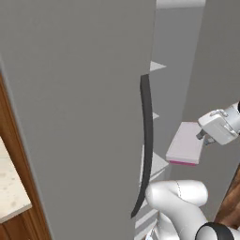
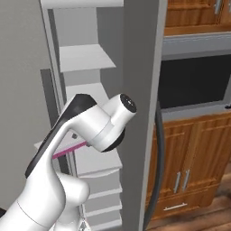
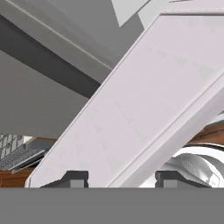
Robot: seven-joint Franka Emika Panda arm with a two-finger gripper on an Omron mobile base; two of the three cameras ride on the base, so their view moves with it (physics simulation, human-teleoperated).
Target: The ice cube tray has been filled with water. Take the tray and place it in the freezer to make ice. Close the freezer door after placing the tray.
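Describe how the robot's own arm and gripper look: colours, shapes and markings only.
The arm is glossy white, built of rounded, tubular links with bulbous elbows. Dark grey to black bands mark its joints, and a black strip runs along one link. A round cap with a dark centre closes one joint. The gripper has a boxy pale grey-white body. Its fingers are small, dark and blocky.

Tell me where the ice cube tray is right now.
In the left base view the ice cube tray hangs in the hand, right of the freezer door's dark handle, in front of the open freezer.
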